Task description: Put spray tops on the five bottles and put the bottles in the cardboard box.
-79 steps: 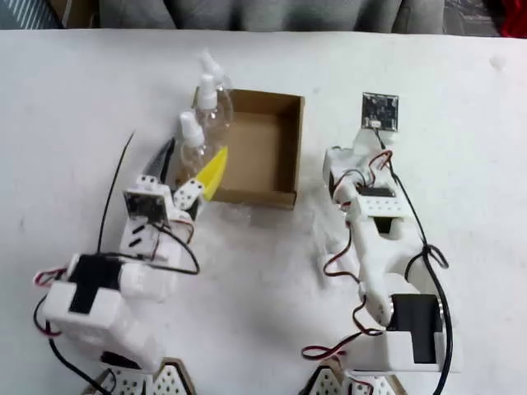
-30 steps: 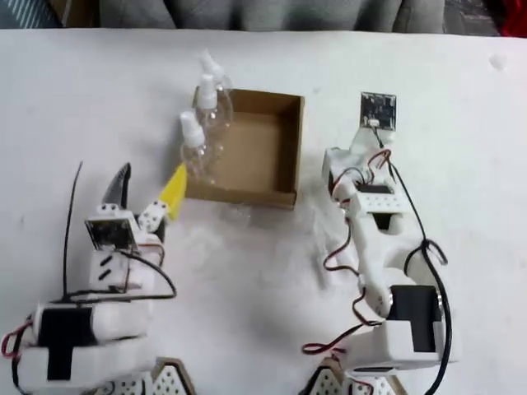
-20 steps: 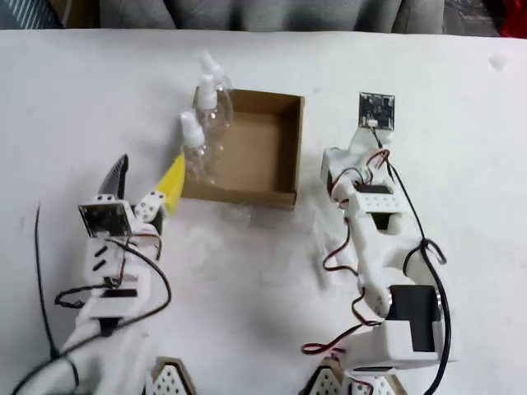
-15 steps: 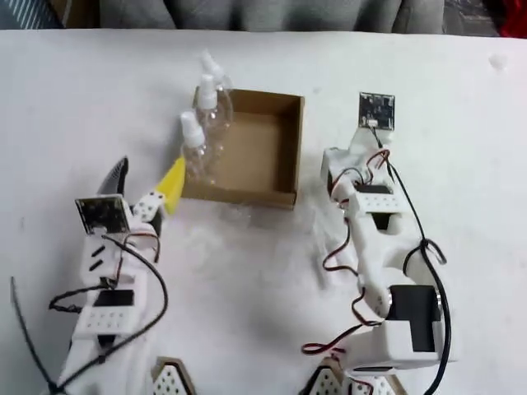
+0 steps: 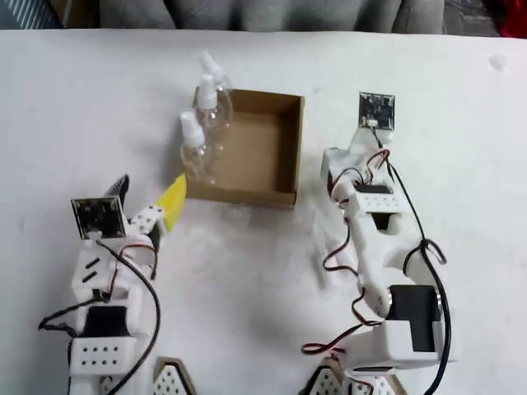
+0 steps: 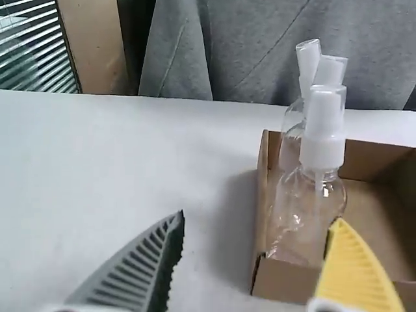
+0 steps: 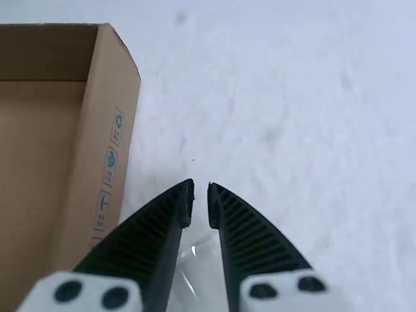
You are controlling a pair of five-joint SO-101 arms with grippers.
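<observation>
Three clear bottles with white spray tops stand in a row inside the cardboard box along its left wall; the nearest bottle is at the box's front left corner, the other two behind it. My left gripper is open and empty, with one black and one yellow finger, a little short of that corner. My right gripper is shut with nothing in it, low over the table just right of the box's right wall. The right arm lies folded right of the box.
The table is covered in white cloth. Grey fabric hangs behind the far edge. Both arm bases sit at the near edge, with loose red and black cables along the right arm. A clear bottle lies beneath the right fingers.
My left arm has pulled back from the box's left side toward the near left, its gripper open and empty. The bottles, the box and the right arm have stayed put.
</observation>
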